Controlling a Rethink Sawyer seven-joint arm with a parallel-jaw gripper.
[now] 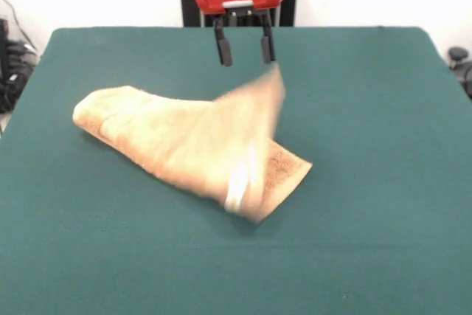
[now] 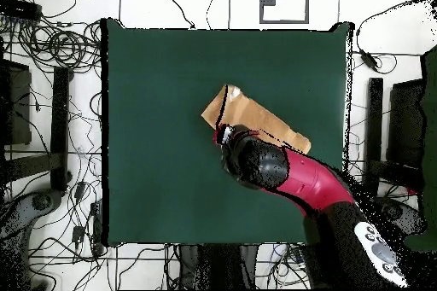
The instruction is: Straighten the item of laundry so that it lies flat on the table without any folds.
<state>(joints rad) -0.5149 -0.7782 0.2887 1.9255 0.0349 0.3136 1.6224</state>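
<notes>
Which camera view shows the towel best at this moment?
The front view shows the orange-tan towel best: nearly its whole surface is visible on the green table, folded over itself, with one blurred flap raised below the open gripper. In the overhead view the arm covers part of the towel.

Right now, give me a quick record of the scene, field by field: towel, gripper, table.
towel: orange-tan towel lying diagonally, folded over itself, not flat; one flap blurred and raised just below the gripper
gripper: gripper above the towel's raised flap, open, nothing between its fingers
table: dark green table, towel near its middle
task state: folds remain, towel not yet straightened
</notes>
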